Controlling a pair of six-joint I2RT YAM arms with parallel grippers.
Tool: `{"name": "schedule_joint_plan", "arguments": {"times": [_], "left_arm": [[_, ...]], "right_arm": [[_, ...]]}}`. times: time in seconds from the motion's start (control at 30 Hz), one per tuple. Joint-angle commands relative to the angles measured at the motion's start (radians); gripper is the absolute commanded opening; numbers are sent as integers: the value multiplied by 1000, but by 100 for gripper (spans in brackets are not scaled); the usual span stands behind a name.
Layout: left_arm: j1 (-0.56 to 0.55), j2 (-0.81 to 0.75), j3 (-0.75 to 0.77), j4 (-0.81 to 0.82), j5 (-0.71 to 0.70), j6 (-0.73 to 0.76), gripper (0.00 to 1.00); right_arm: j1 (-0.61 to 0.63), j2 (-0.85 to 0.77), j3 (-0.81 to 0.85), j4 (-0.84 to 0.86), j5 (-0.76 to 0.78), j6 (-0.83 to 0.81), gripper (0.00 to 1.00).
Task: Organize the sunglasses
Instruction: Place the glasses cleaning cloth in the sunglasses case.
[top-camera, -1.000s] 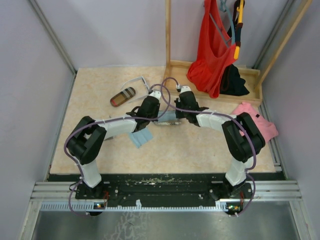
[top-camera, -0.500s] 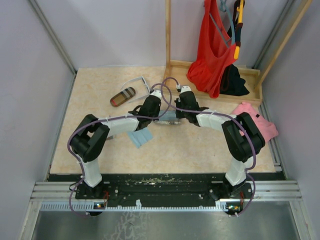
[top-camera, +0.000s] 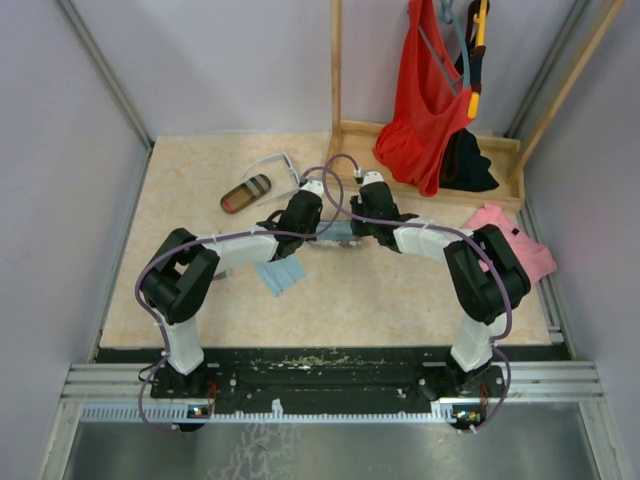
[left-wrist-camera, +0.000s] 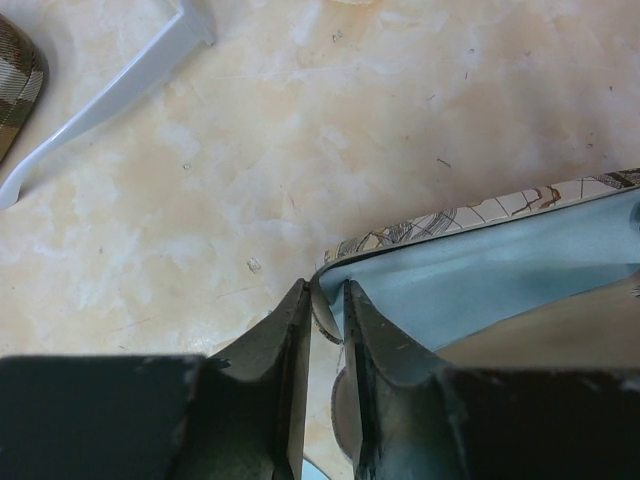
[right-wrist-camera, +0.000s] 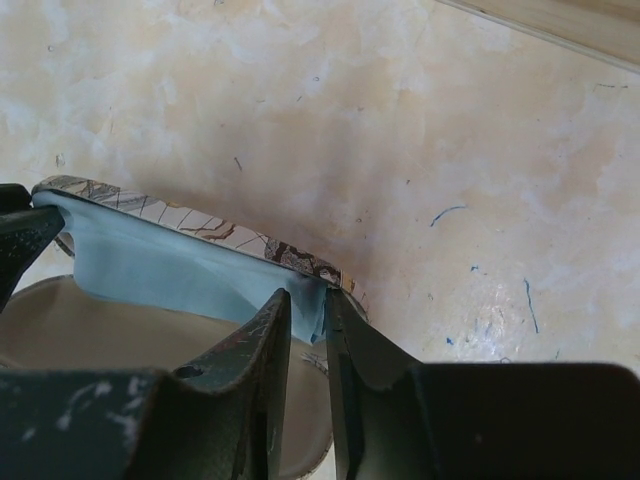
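Top external view, nearest first: a loose blue cloth (top-camera: 280, 273) lies flat on the table (top-camera: 420, 290), at 7 o'clock from the two wrists. Just beyond it the left gripper (top-camera: 312, 228) and right gripper (top-camera: 362, 228) close in from 9 and 3 o'clock on an open grey-patterned case (top-camera: 330, 246) with a draped blue cloth (top-camera: 340, 232) inside.

Both wrist views tell the same story. Each pincer stands only a narrow slit apart, with an end of the draped cloth and the lid's rim in the slit. I cannot tell whether either one pinches the fabric or merely straddles it.

Farther out, at 10 o'clock from the left gripper, lies the brown-striped case (top-camera: 246, 193). Past it, at 11 o'clock, the white sunglasses (top-camera: 270, 165) rest on bare table with arms spread, apart from both cases. No dark wire pair is visible, and I cannot tell whether one lies under the draped cloth.

The likeliest trouble is a snag. If a finger catches fabric as an arm backs away, the cloth could be dragged out or the light case tugged askew. The lid could also drop once nothing props it. Reaching for the white pair, the left arm passes close to the striped case and could knock it into the thin frame.
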Motion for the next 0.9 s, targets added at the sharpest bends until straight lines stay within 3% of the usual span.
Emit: {"name": "schedule_joint_plan", "arguments": {"times": [0.0, 0.5, 0.87], "left_arm": [[6, 2, 22, 0, -11, -1, 27], [6, -48, -12, 13, 13, -7, 41], [6, -139, -57, 16, 19, -39, 43]], "right_arm": [[-11, -33, -12, 41, 5, -2, 22], [-9, -140, -58, 26, -12, -6, 30], [-11, -189, -58, -8, 37, -22, 36]]}}
